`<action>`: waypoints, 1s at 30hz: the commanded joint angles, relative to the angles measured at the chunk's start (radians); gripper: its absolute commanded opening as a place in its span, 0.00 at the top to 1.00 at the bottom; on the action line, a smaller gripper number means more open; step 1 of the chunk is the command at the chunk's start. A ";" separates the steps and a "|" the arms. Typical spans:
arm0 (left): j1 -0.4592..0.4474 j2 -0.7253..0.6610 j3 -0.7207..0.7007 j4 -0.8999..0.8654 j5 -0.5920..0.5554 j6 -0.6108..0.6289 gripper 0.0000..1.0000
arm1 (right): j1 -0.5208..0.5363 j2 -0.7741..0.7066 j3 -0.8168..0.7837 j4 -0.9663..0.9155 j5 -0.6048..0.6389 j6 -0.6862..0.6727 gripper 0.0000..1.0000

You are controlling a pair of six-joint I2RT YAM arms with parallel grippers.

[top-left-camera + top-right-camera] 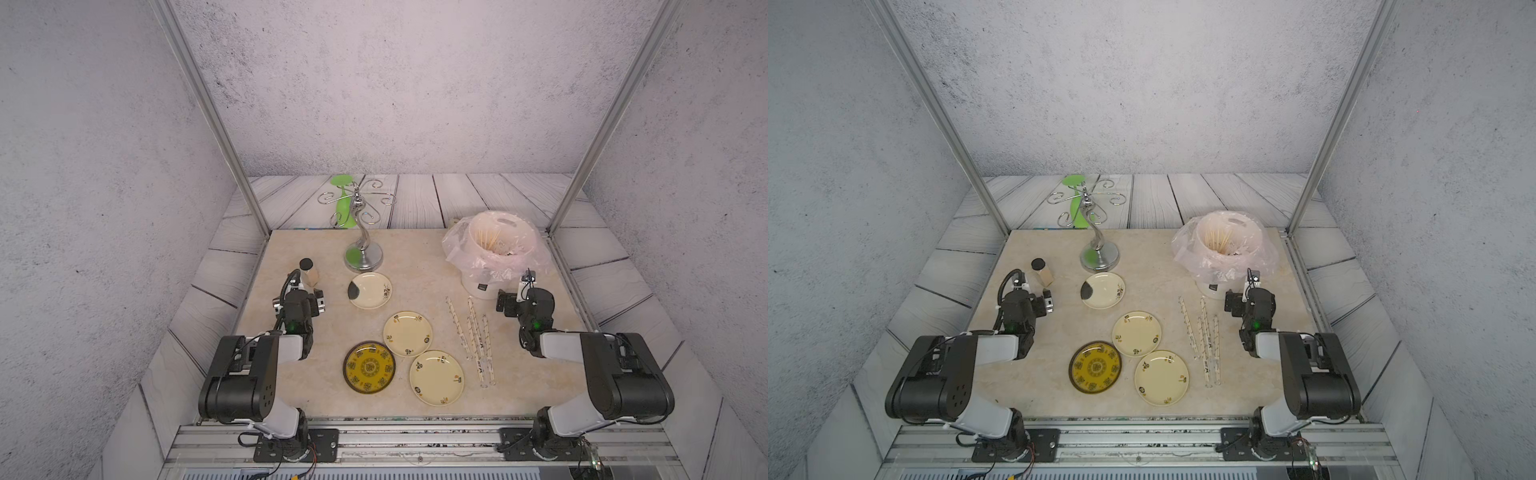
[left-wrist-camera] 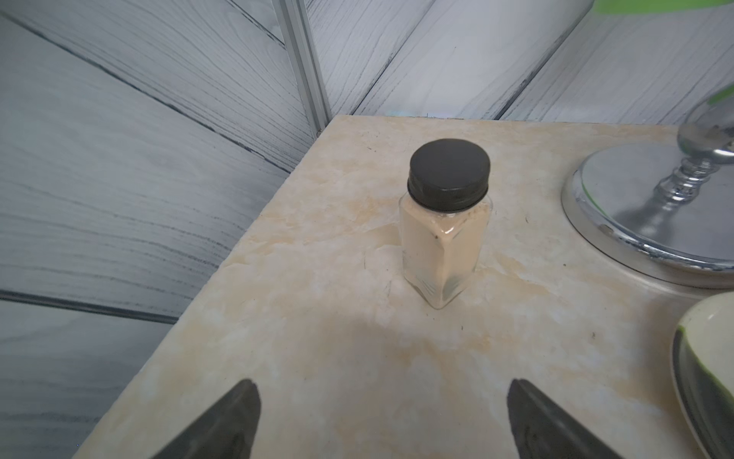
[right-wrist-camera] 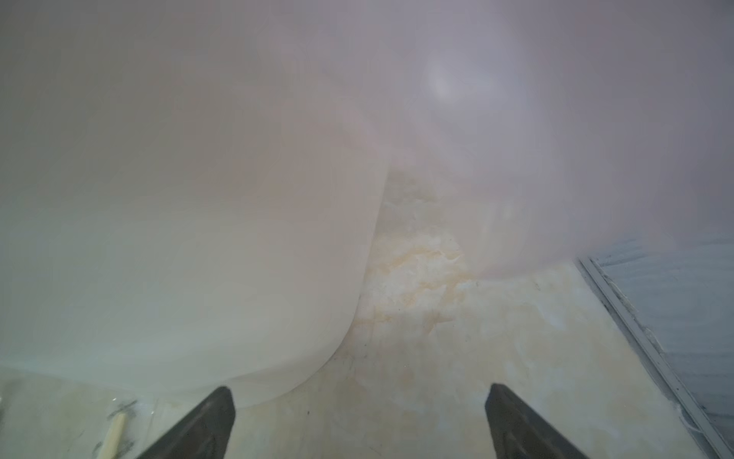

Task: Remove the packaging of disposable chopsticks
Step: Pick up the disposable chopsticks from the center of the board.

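Several clear sleeves of packaging (image 1: 473, 336) lie side by side on the table right of the plates, each with disposable chopsticks inside; both top views show them (image 1: 1205, 337). One wrapped pale stick end (image 3: 113, 433) shows at the edge of the right wrist view. My right gripper (image 3: 359, 393) is open and empty, low over the table beside the white bin (image 1: 484, 286), just beyond the sleeves' far ends. My left gripper (image 2: 381, 389) is open and empty to the left of the plates, facing a small bottle (image 2: 445, 222).
The white bin, lined with a pinkish bag (image 1: 498, 249), holds bare sticks (image 1: 488, 239). Three cream plates (image 1: 407, 333) and a yellow patterned plate (image 1: 369, 368) sit mid-table. A chrome stand (image 1: 361, 249) rises at the back. The black-capped bottle (image 1: 309, 272) stands near the left table edge.
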 commanded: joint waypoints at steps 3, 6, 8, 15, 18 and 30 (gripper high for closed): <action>0.000 0.002 0.006 0.017 -0.013 -0.004 0.01 | -0.004 0.011 0.008 0.003 0.009 0.006 0.01; 0.000 0.002 0.006 0.017 -0.013 -0.004 0.01 | -0.004 0.011 0.008 0.003 0.010 0.005 0.01; 0.001 0.001 0.005 0.016 -0.013 -0.004 0.01 | -0.003 0.010 0.007 0.003 0.009 0.006 0.01; 0.001 0.002 0.006 0.017 -0.013 -0.004 0.01 | -0.004 0.011 0.008 0.003 0.010 0.006 0.01; 0.001 0.002 0.006 0.017 -0.013 -0.004 0.01 | -0.004 0.011 0.006 0.003 0.009 0.006 0.01; 0.002 -0.070 -0.081 0.135 0.006 0.009 0.07 | -0.004 -0.184 0.053 -0.219 0.038 0.018 0.00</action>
